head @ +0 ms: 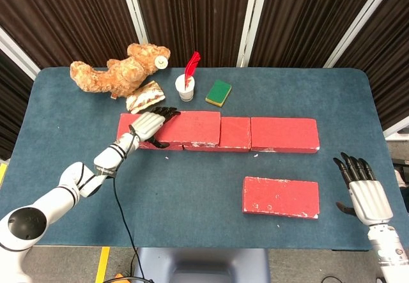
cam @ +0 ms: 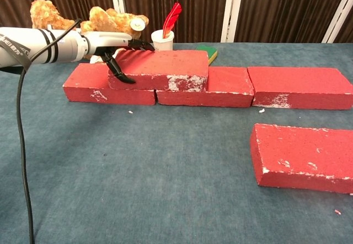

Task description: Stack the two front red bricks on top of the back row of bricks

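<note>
A red brick (head: 190,126) (cam: 160,70) lies on top of the back row of red bricks (head: 284,134) (cam: 300,87), over the seam between the row's left and middle bricks. My left hand (head: 149,124) (cam: 115,47) grips its left end, fingers spread over the top and thumb on the front face. The other front red brick (head: 280,197) (cam: 305,156) lies flat on the cloth at the front right. My right hand (head: 363,192) hovers to the right of it, open and holding nothing; the chest view does not show it.
Behind the row are a teddy bear (head: 119,69), a striped toy (head: 146,96), a white cup with a red feather (head: 186,85) (cam: 164,36) and a green sponge (head: 218,92). A black cable (cam: 22,145) hangs from my left arm. The table is blue cloth (head: 192,187).
</note>
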You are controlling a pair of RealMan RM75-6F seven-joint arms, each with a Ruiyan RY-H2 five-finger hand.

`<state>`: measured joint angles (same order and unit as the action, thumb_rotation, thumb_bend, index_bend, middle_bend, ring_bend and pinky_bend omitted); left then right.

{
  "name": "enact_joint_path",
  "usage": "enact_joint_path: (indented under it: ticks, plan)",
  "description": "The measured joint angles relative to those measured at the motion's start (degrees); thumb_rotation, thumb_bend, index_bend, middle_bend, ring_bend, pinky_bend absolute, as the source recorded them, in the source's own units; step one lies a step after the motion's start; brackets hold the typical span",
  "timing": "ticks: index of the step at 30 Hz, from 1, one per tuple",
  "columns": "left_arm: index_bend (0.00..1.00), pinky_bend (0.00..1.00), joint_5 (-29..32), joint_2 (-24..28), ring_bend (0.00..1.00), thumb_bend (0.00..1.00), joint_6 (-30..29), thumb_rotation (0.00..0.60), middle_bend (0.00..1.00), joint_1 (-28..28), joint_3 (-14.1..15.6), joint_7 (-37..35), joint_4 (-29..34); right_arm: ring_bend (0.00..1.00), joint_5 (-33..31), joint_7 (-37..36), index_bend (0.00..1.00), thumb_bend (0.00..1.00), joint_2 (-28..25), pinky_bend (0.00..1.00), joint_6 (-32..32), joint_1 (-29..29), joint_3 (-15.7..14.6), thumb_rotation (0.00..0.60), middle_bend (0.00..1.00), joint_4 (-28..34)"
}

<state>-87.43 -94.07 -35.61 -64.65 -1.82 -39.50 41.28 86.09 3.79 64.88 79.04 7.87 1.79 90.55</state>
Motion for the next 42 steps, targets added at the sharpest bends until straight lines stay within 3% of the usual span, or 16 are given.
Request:
enact_joint_path:
  ticks: [14, 23, 29, 33, 39, 42]
  plan:
    - [0.00, 0.04, 1.6, 1.2, 0.00, 0.19, 0.0, 0.600, 0.00, 0.4, -0.9, 3.7, 2.6, 0.00, -0.3, 0.6, 0.00, 0.12, 0.1, 0.00, 0.0, -0.1, 0.1, 0.600, 0.00, 0.3]
    - [0.00, 0.04, 1.0, 5.8, 0.00, 0.19, -6.8, 0.600, 0.00, 2.8, -1.2, 8.5, 11.0, 0.00, 1.7, -1.3, 0.00, 0.12, 1.0, 0.00, 0.2, 0.4, -0.4, 0.600, 0.00, -0.5]
    - [0.00, 0.04, 1.4, 13.5, 0.00, 0.20, -16.5, 0.600, 0.00, 11.6, 1.2, 20.1, 26.4, 0.00, 2.4, -0.9, 0.00, 0.12, 4.3, 0.00, -3.4, 1.8, -1.5, 0.600, 0.00, -1.0]
    - [0.00, 0.04, 2.4, 17.5, 0.00, 0.20, -25.6, 0.600, 0.00, 21.9, 4.5, 29.1, 35.5, 0.00, 4.5, -1.6, 0.00, 0.12, 4.9, 0.00, -6.8, 3.5, -3.1, 0.600, 0.00, 1.9]
    - [0.00, 0.04, 3.0, 19.4, 0.00, 0.21, -37.6, 0.600, 0.00, 34.9, 8.8, 35.2, 37.4, 0.00, 5.4, 0.4, 0.00, 0.09, 7.8, 0.00, -9.1, 4.9, -4.2, 0.600, 0.00, 4.8]
    - [0.00, 0.03, 2.7, 19.7, 0.00, 0.21, -39.8, 0.600, 0.00, 38.3, 10.1, 35.1, 36.6, 0.00, 4.0, 2.2, 0.00, 0.09, 10.0, 0.00, -10.8, 5.4, -4.2, 0.600, 0.00, 4.7]
